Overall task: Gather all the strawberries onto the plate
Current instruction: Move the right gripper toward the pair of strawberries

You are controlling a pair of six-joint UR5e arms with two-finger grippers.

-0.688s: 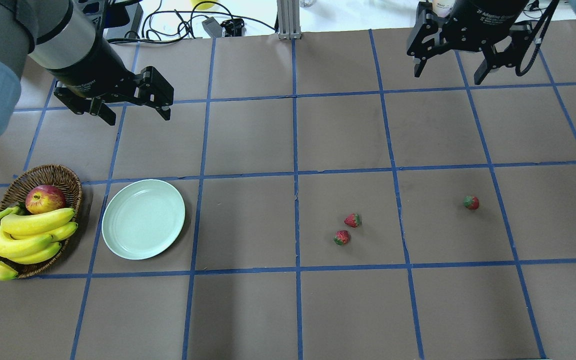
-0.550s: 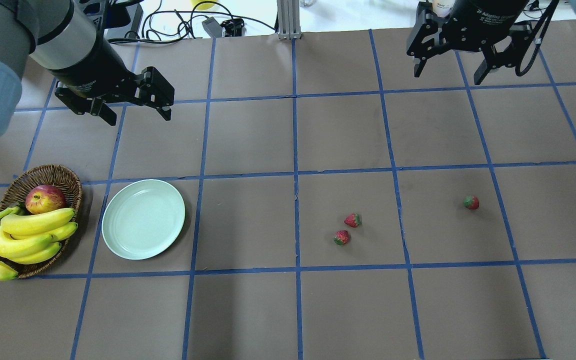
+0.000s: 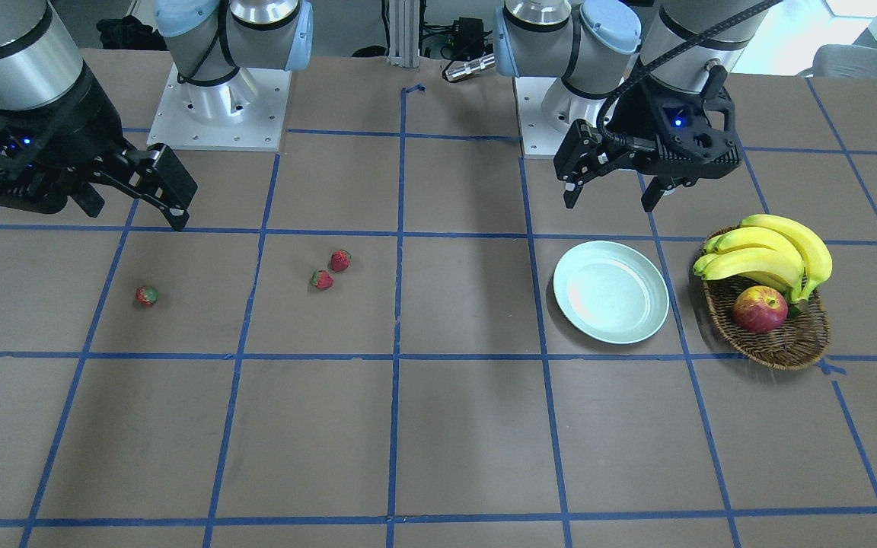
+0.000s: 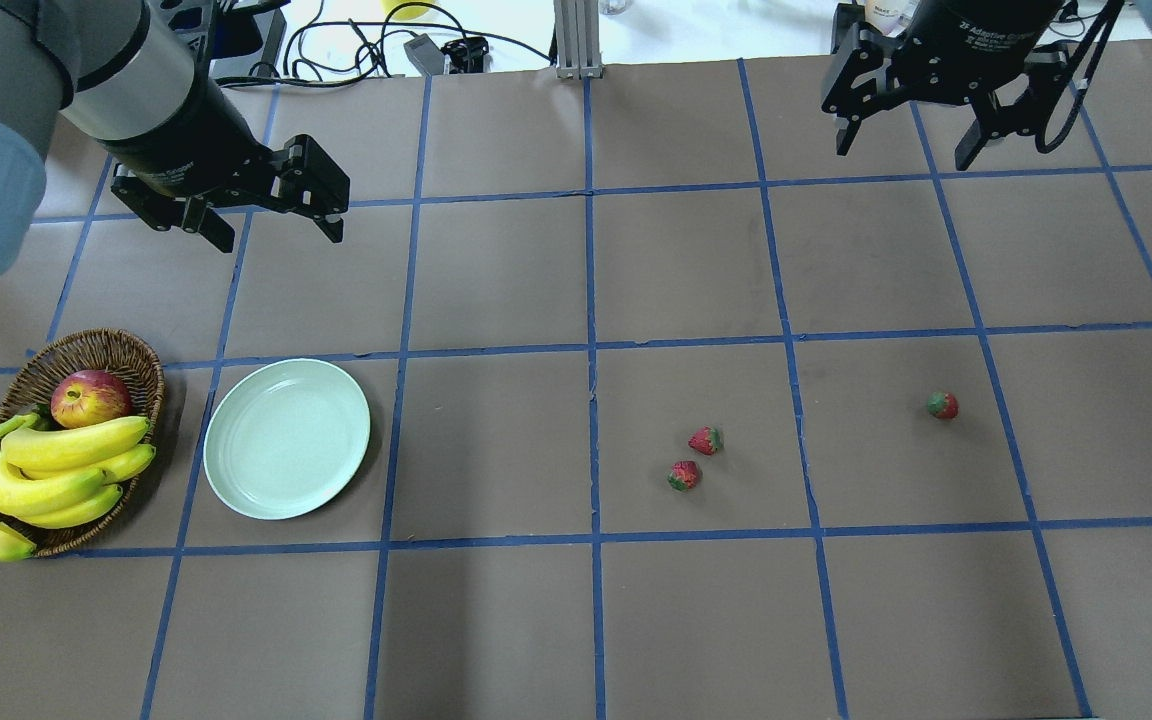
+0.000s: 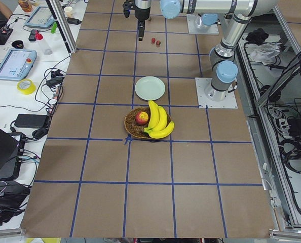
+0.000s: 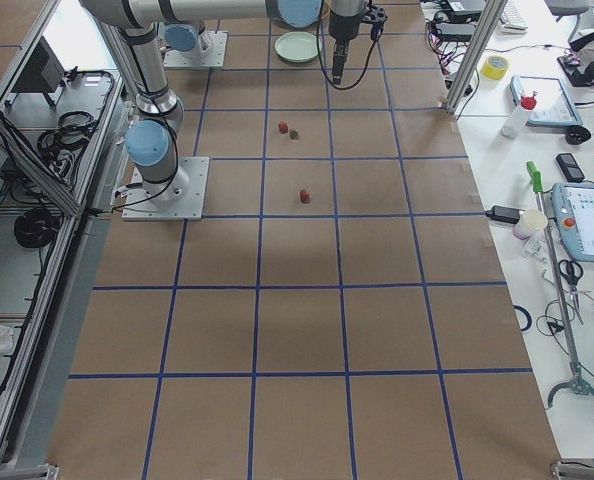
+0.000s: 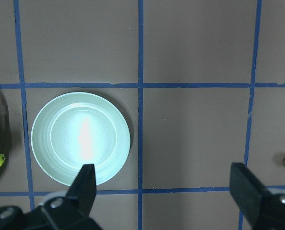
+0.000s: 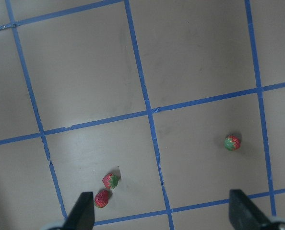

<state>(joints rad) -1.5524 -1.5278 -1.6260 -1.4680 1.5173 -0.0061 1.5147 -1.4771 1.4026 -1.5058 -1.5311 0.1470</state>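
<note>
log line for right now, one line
left gripper open, empty | right gripper open, empty | three strawberries on table | plate empty

Landmark: plate [image 4: 287, 438], flat on brown table [image 4: 496, 440].

To one side of plate, across a broad bare stretch of table: two strawberries [image 4: 705, 440] lying close together with only a narrow gap between. Farther from plate on same side: third strawberry [image 4: 942, 405], alone, well apart from the two.

On opposite side, just beside plate, rims close but apart: wicker basket [image 4: 136, 352] piled with bananas [image 4: 56, 470] and apple [image 4: 89, 397], standing higher than plate rim.

Raised off table near plate, toward robot base: left gripper [image 4: 276, 237], jaws spread wide. Well away from plate, likewise raised and spread: right gripper [image 4: 904, 153].
</note>
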